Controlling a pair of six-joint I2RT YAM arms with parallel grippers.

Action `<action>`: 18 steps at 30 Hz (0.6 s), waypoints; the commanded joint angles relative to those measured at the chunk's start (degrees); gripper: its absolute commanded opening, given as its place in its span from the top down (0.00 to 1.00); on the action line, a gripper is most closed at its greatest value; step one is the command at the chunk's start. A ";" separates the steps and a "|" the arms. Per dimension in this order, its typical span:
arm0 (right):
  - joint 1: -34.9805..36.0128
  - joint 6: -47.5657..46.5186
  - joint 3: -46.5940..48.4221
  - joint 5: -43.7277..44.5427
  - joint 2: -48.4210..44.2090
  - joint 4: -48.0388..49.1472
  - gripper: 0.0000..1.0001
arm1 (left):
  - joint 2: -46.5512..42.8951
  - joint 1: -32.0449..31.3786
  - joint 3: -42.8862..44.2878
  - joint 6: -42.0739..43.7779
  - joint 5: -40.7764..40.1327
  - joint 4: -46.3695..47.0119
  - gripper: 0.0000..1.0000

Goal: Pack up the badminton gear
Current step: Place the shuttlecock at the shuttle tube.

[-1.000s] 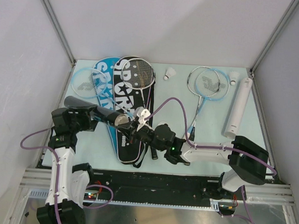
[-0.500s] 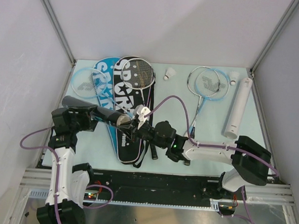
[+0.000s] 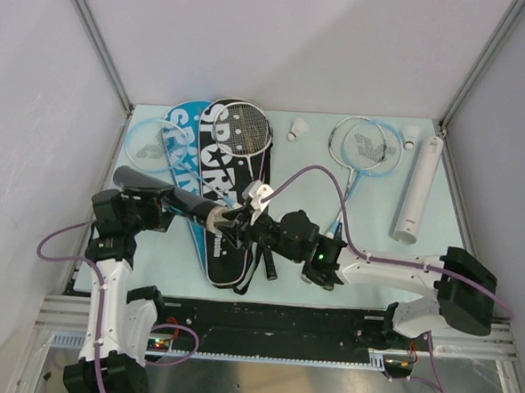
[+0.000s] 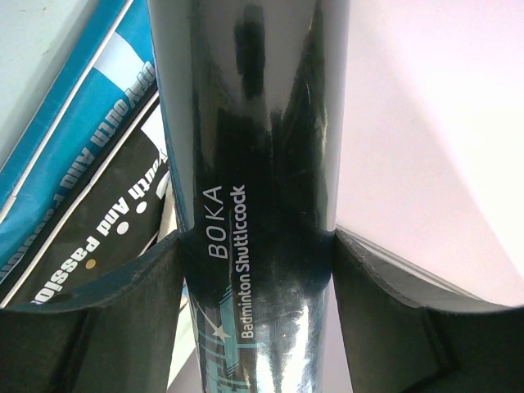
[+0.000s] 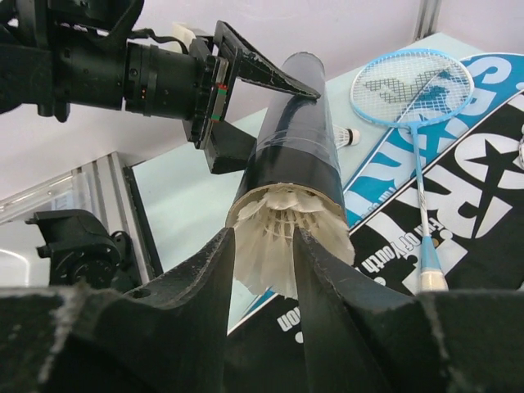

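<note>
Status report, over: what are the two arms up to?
Left fingers clamp black tube. Right fingers flank shuttlecock at its mouth, grip unclear. Nothing blocking.

A pale green table (image 3: 317,178) holds a blue cover (image 3: 178,147) at far left, overlapped by a black cover (image 3: 215,171). A blue racket (image 3: 143,145) rests its head beside them. Along the far edge lie a shuttlecock (image 3: 297,128), a white racket (image 3: 363,147) and a second shuttlecock (image 3: 412,134). A white tube (image 3: 419,190) lies at right.
</note>
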 commanded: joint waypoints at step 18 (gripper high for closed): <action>-4.71 6.36 0.90 2.00 -3.85 -7.38 0.54 | -1.81 -0.22 0.20 0.68 2.53 1.88 0.66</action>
